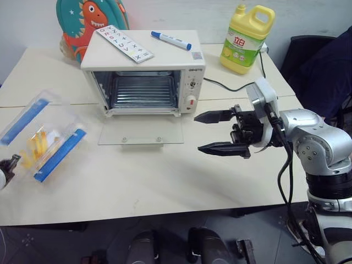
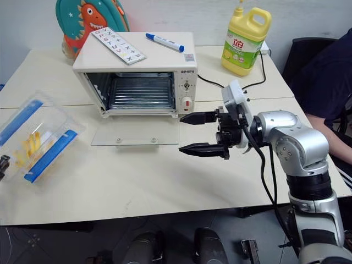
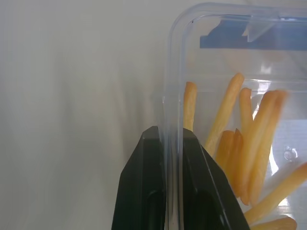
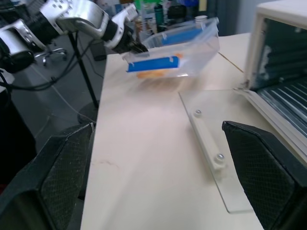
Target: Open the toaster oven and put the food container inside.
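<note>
Nearest me, the right gripper (image 1: 215, 132) hangs over the cream table (image 1: 165, 181), jaws spread wide and empty, just in front of the toaster oven (image 1: 144, 71). I see its glass door (image 1: 141, 132) lying flat open on the tabletop. At the table's left edge my left gripper (image 4: 136, 47) is pinched tight on the rim of the food container (image 1: 41, 136), holding it tilted. A yellow detergent jug (image 1: 247, 37) stands at the back across the oven from a dinosaur backpack (image 1: 88, 22); a marker (image 1: 171, 40) and a letter card (image 1: 124, 43) lie on the oven.
</note>
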Tool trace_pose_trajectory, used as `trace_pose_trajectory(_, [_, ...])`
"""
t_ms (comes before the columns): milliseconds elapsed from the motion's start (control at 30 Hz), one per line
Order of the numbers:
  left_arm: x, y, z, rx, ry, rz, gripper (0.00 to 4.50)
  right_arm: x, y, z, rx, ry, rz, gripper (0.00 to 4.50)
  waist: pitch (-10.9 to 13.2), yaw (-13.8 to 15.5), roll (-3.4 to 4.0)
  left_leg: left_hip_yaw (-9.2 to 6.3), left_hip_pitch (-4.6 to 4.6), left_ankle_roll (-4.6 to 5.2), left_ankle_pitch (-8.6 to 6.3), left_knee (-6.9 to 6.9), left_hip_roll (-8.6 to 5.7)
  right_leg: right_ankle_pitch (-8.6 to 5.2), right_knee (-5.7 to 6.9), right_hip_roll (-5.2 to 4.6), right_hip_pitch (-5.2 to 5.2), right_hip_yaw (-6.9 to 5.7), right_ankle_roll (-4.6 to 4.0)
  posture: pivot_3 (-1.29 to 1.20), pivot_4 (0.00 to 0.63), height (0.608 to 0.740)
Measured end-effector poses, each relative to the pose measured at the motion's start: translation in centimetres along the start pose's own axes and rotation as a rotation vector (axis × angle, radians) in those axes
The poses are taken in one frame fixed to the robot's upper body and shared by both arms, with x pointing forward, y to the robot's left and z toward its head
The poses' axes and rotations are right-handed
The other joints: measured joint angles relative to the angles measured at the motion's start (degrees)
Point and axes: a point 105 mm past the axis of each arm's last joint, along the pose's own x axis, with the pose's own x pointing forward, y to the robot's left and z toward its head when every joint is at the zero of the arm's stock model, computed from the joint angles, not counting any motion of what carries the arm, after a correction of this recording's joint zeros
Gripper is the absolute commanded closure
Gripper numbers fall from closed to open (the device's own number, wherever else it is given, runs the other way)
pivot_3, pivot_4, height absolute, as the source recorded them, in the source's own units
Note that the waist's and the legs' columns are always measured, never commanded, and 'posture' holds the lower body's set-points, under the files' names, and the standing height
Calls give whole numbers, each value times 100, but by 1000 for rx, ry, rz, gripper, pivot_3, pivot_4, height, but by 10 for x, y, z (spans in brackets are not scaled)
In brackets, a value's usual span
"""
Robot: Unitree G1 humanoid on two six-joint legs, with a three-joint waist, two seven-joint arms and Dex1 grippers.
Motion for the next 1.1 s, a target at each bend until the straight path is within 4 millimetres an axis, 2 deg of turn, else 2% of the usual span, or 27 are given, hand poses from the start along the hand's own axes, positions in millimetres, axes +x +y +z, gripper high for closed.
trace_pose_trajectory(133, [-2,-52,7,173,30,-148,4492,-16,-4,-8,21,15,-80,0,5,-7,8,4,0,-9,2,-11,2,-6,2,2,-6,-2,-10,0,150,740])
trace_pose_trajectory(200, [-2,-70,6,226,41,-198,4492,-18,-5,-9,27,13,-97,0,12,-32,21,12,2,-9,3,-16,3,-6,4,6,-7,4,-9,0,150,740])
trace_pose_trajectory(300, [3,-109,-9,389,107,-309,4492,-22,-6,-11,30,11,-131,0,14,-40,22,25,3,-2,13,-18,5,-5,7,20,-12,9,-8,0,150,740])
trace_pose_trajectory(367, [12,-139,-15,477,123,-380,4492,-24,-7,-14,35,16,-156,0,14,3,23,21,1,12,29,-11,5,-5,11,32,-9,2,-6,0,150,740])
trace_pose_trajectory(433, [25,-165,-16,484,126,-428,4492,-23,-5,-14,29,14,-167,0,15,86,22,22,3,16,33,3,7,-1,18,51,-5,2,1,0,150,740])
trace_pose_trajectory(467, [31,-171,-17,483,131,-430,4492,-23,-5,-12,22,12,-166,0,15,105,21,26,2,16,33,10,9,1,20,65,-8,2,5,0,150,740])
trace_pose_trajectory(533, [48,-177,-23,514,166,-388,4492,-26,-3,-10,3,11,-191,0,16,122,19,39,3,18,34,14,12,7,18,92,-12,4,15,0,150,740])
trace_pose_trajectory(600, [61,-173,-26,539,192,-335,3795,-28,-2,-13,9,19,-209,0,18,113,16,42,3,20,35,15,16,7,18,92,-14,6,15,0,150,740])
trace_pose_trajectory(667, [70,-171,-29,553,217,-304,3353,-30,-1,-17,22,20,-227,0,19,130,13,42,1,20,36,13,16,7,15,96,-15,5,16,0,150,740])
trace_pose_trajectory(833, [81,-177,-41,575,269,-316,1804,-30,7,-15,3,22,-245,0,21,146,9,41,0,22,36,19,16,7,15,92,-14,6,17,0,150,740])
trace_pose_trajectory(900, [83,-178,-39,571,263,-330,1230,-30,8,-19,11,25,-251,0,21,134,9,42,1,23,37,22,17,7,19,88,-15,6,18,0,150,740])
trace_pose_trajectory(1067, [78,-178,-23,524,200,-384,1230,-27,11,-19,25,25,-249,0,21,117,9,39,4,17,40,21,22,8,27,71,-16,8,18,0,150,740])
trace_pose_trajectory(1100, [70,-179,-21,512,177,-443,1216,-26,11,-20,27,27,-250,180,21,110,9,40,4,17,40,19,23,8,28,67,-16,11,17,0,150,740])
